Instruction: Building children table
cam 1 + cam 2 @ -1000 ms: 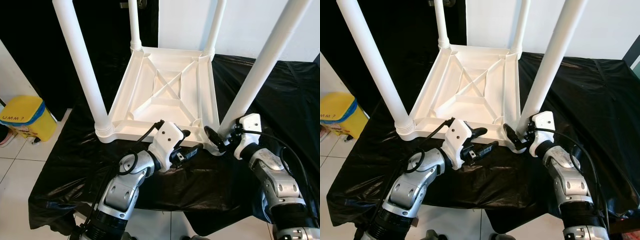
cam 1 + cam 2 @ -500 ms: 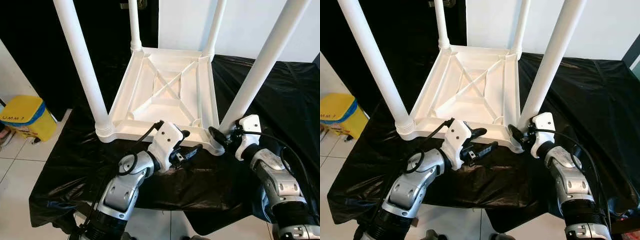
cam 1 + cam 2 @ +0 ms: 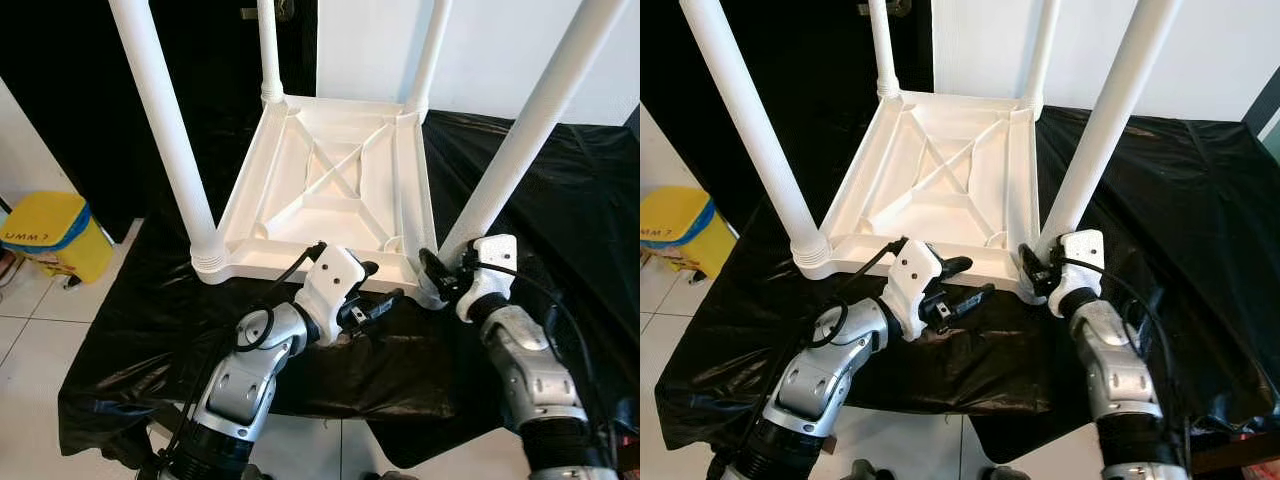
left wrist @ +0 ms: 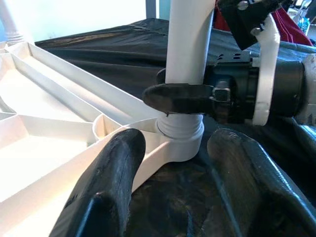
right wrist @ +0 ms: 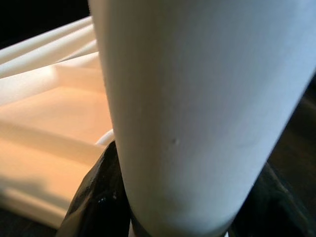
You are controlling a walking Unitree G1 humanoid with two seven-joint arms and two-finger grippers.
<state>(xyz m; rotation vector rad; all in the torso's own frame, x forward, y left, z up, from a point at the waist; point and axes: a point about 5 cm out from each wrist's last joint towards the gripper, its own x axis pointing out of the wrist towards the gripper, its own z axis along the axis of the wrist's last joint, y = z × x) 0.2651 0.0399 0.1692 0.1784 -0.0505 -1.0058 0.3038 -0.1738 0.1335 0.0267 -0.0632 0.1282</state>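
On a black plastic sheet (image 3: 560,190) spread over a work table, the white children's table (image 3: 330,190) lay upside down, ribbed underside up, with four white legs standing in its corner sockets. The near right leg (image 3: 520,130) was the one in hand. The right pincer (image 3: 437,276) was clamped round the base of that leg, just above the threaded collar where it met the socket; in the left wrist view one black finger (image 4: 180,97) was seen wrapped across the front of the tube. The left pincer (image 3: 378,300) was held with fingers apart beside the near edge of the tabletop, just short of the same corner, gripping nothing.

Step judged: seating or tightening of the near right leg in its socket. Task judged far along, since all four legs stood in place.

Notes for doing the step well:
- The leg appeared tilted outward; it should be kept in line with the socket axis so the thread is not crossed.
- The grip should be kept low, near the collar, for control of the turn.
- The tabletop should be steadied by the left pincer at the near rim, as the slack sheet may let it slide.

A yellow bin (image 3: 45,232) stood on the tiled floor at the left.
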